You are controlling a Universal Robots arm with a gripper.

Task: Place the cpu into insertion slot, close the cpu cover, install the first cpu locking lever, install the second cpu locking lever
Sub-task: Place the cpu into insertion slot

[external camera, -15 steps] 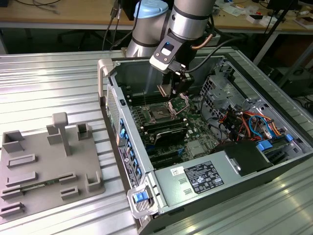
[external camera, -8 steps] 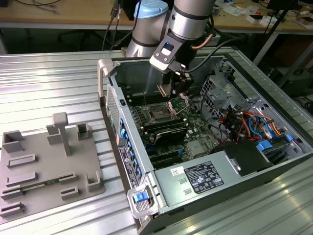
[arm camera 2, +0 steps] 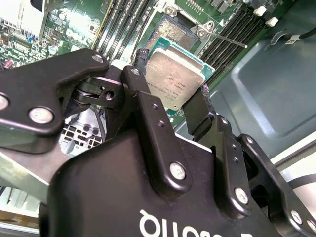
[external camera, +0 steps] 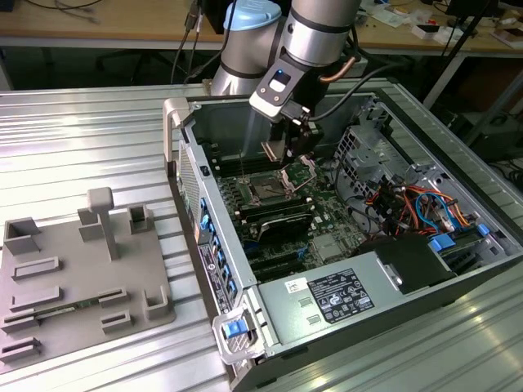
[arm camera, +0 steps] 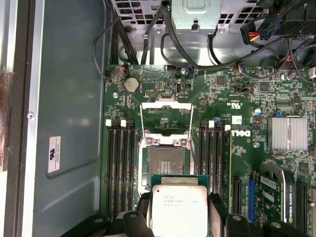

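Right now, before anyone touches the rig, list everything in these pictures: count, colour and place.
table: one, ribbed silver metal, under everything.
computer case: one, grey, open, on the table.
motherboard: one, green, inside the computer case.
socket: one, dark, empty, on the motherboard.
cpu cover: one, shiny silver, swung open beside the socket.
cpu: one, silver-grey top, gripped near the socket.
memory slots: two banks, black, flanking the socket.
heatsink: one, pale ribbed, on the motherboard.
cables: one bundle, red, orange, blue, inside the computer case.
fixture tray: one, grey, at the exterior view's left of the computer case.
arm: one, silver-grey, reaching into the computer case.
hand: one, black, shut on the cpu.
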